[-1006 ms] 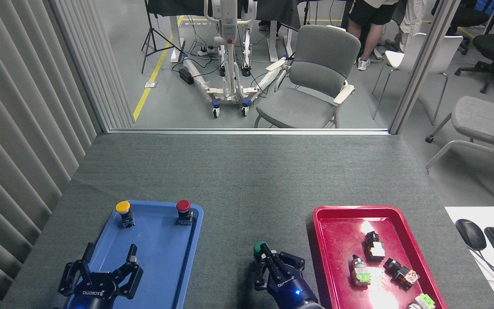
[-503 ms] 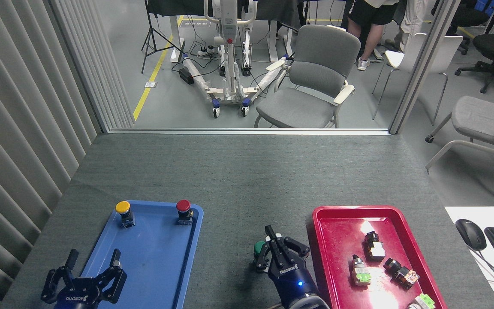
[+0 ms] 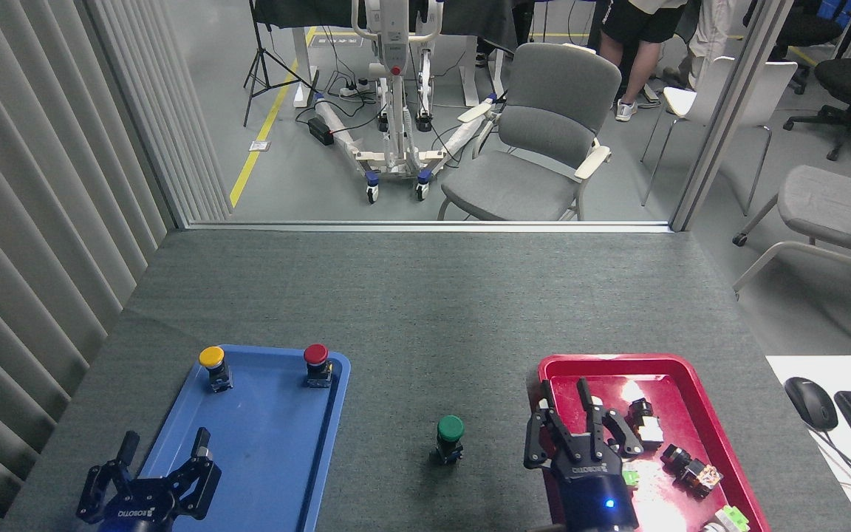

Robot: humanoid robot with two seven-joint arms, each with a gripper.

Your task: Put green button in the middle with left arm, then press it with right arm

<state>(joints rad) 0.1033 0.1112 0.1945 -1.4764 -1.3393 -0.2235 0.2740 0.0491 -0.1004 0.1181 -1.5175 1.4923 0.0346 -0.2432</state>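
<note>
Standing upright alone on bare dark grey felt tabletop point(image 3: 425, 310): small green-capped push-button point(image 3: 450, 437), between blue plastic tray point(image 3: 263, 458) and red plastic tray point(image 3: 699, 443). Half second ago black right gripper point(image 3: 579, 423) crowded button; now shifted right, over red tray's left edge, fingers spread, holding nothing, clear of button. Black left gripper point(image 3: 152, 473) low at blue tray's near-left corner, fingers open, empty, barely moved. Yellow-capped button point(image 3: 213, 365) and red-capped button point(image 3: 316, 362) unchanged at blue tray's far end.
</note>
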